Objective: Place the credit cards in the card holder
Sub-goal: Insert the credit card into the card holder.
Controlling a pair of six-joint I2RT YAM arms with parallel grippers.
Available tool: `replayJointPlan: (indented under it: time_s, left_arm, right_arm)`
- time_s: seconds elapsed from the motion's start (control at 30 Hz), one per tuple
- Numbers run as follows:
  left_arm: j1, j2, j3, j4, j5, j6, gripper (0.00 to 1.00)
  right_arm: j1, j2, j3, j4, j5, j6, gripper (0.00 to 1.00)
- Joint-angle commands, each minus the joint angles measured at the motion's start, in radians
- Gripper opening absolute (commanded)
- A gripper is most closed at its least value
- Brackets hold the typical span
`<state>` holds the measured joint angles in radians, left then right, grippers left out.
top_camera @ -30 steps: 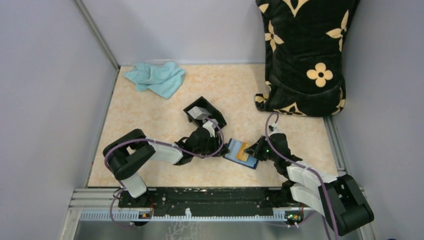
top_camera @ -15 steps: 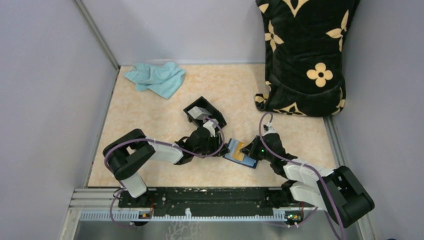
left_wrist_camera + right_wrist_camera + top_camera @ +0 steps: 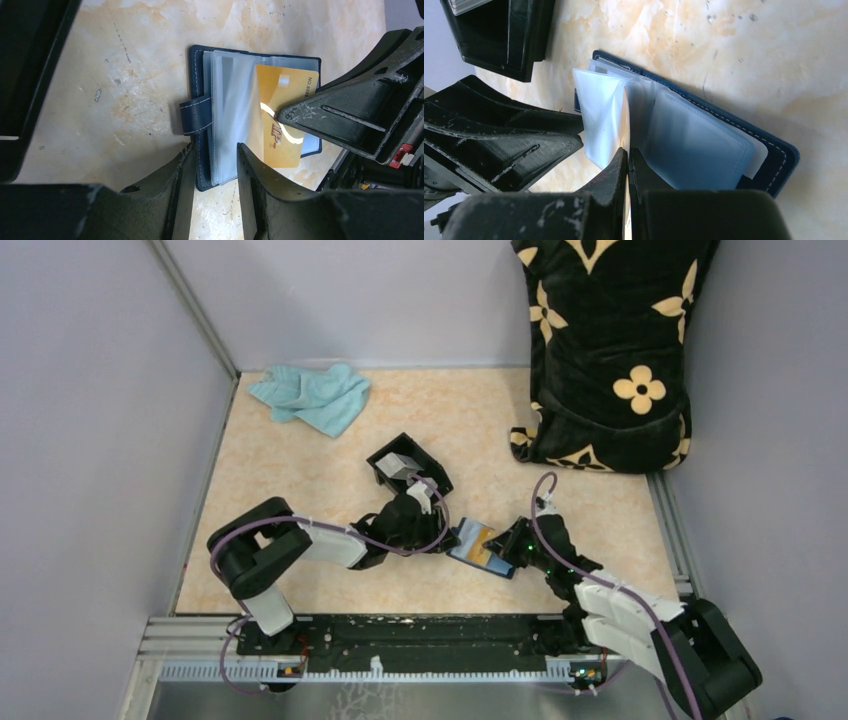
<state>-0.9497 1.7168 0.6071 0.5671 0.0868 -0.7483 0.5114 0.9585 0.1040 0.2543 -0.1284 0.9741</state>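
The navy card holder (image 3: 490,562) lies open on the table, its clear sleeves (image 3: 232,115) fanned up. My left gripper (image 3: 215,165) straddles its near corner, one finger against the cover (image 3: 199,75) and the other on the sleeves. My right gripper (image 3: 629,152) is shut on the orange-yellow card (image 3: 280,125), which stands edge-on (image 3: 625,120) among the sleeves (image 3: 694,145). In the top view the two grippers, left (image 3: 440,536) and right (image 3: 510,545), meet over the holder. Pale grey-white cards (image 3: 400,465) sit in a black box.
The black open-topped box (image 3: 427,478) stands just behind my left gripper and also shows in the right wrist view (image 3: 499,30). A teal cloth (image 3: 312,397) lies at the back left. A black flowered bag (image 3: 610,350) stands at the back right. Walls close both sides.
My right gripper has shifted a little over the card holder and turned, so the orange card stands more on edge among the sleeves. My left arm has not moved.
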Motion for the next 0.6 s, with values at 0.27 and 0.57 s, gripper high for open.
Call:
replayJointPlan:
  time_s: [0.27, 0.57]
  left_arm:
    - [-0.021, 0.059, -0.025, -0.069, 0.036, -0.008, 0.42]
    - [-0.021, 0.054, -0.033, -0.073, 0.024, 0.000, 0.42]
  right_arm:
    - [0.016, -0.015, -0.043, -0.102, 0.022, 0.062, 0.00]
    - [0.016, 0.119, -0.063, 0.058, -0.009, 0.101, 0.00]
